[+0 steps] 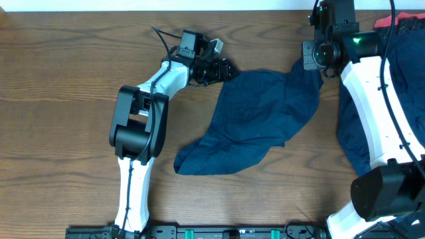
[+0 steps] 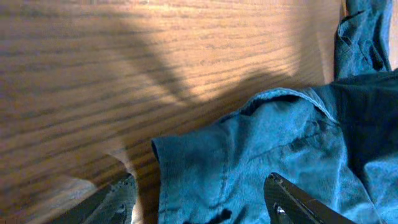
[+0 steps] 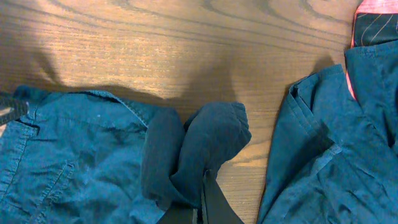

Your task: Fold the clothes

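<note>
Left claw (image 1: 224,69), overhead view: sits at the far-left corner of the navy garment (image 1: 259,113), which lies crumpled around the middle of the desk (image 1: 66,79) and trails towards the near edge. Right claw (image 1: 319,66) is at the garment's far-right corner. A second navy garment (image 1: 406,86) lies along the right edge under the right arm, with a red cloth (image 1: 398,23) in the far-right corner.

Left wrist view: fingers (image 2: 292,199) stand apart, with the hemmed corner lying flat between them and nothing gripped. Risk: if they close from here they may catch only the thin hem, or one layer of it. The corner would then slip out on the lift. Fingertips look close to the wood, so a low close could scrape the desk.

Right wrist view: jaws are together, clamped on a rolled wad of the navy garment. Risk: a bunched grip carries a twist into the fold. If the two claws lift unevenly the cloth likely drags sideways and wrinkles further. The second garment sits just beside this corner, so a sweep towards the right edge could snag it.
</note>
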{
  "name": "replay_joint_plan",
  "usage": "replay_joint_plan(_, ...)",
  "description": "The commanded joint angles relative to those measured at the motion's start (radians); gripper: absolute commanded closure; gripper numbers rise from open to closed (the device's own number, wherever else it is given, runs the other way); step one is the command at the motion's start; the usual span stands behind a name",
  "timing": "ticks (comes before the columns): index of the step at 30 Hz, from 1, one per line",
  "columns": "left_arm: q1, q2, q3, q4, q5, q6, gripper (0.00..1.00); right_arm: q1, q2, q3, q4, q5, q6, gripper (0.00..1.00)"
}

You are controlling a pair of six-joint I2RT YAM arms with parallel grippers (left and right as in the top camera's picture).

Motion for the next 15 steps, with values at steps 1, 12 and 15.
replay_joint_plan(1, -0.012, 0.039, 0.010, 0.008, -0.063, 0.010, 0.32, 0.010, -0.023, 0.014, -0.003, 0.003, 0.007, 0.99)
replay_joint_plan(12, -0.056, 0.043, 0.010, 0.023, -0.066, 0.036, 0.94, 0.011, -0.023, 0.014, -0.008, 0.003, 0.014, 0.99)
replay_joint_plan(15, -0.048, 0.029, 0.011, 0.011, -0.064, 0.036, 0.94, 0.010, -0.023, 0.014, -0.008, 0.003, 0.014, 0.99)
